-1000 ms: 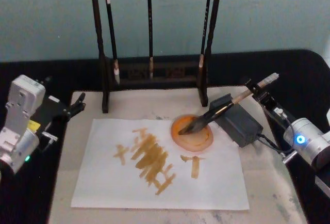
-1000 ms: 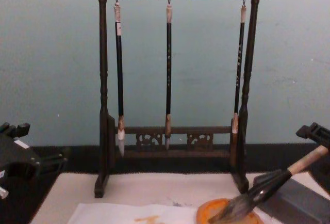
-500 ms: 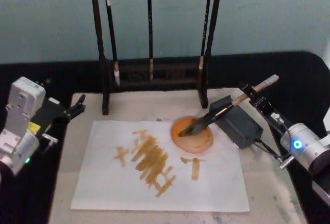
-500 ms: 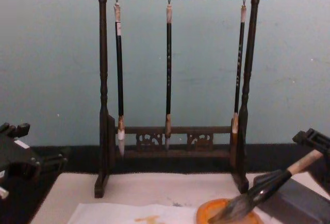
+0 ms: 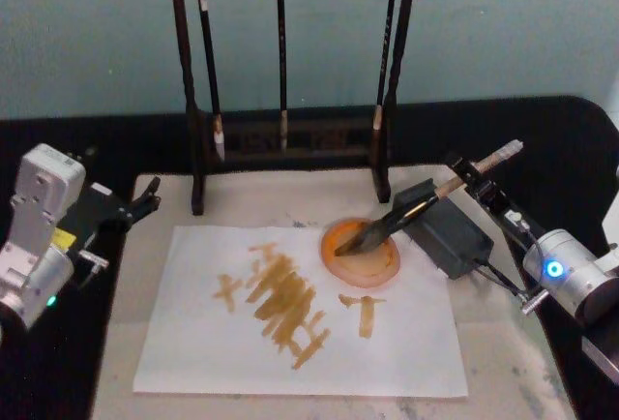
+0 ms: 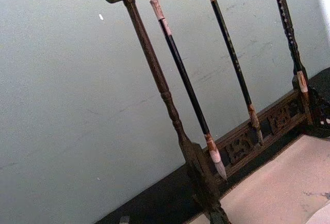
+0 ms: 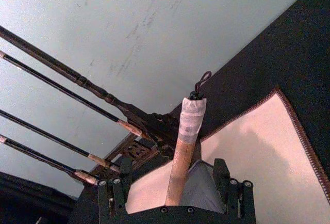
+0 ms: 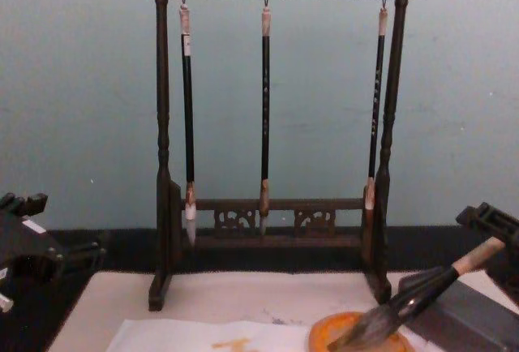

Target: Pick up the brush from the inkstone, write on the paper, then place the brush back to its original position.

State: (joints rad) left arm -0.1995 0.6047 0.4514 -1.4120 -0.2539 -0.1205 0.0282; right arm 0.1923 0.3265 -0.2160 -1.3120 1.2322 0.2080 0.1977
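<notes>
Brush rests tuft-down in orange dish, centre right, right hand spread apart around its handle; left hand parked at left edge.

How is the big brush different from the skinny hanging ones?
The big brush has a fat tip; the hanging brushes have tiny tips. The big brush leans with its tip in the dish; the hanging brushes dangle straight from the rack. The right tool's open fingers flank the big brush's handle, not the hanging brushes. The hanging brushes have dark shafts.
</notes>
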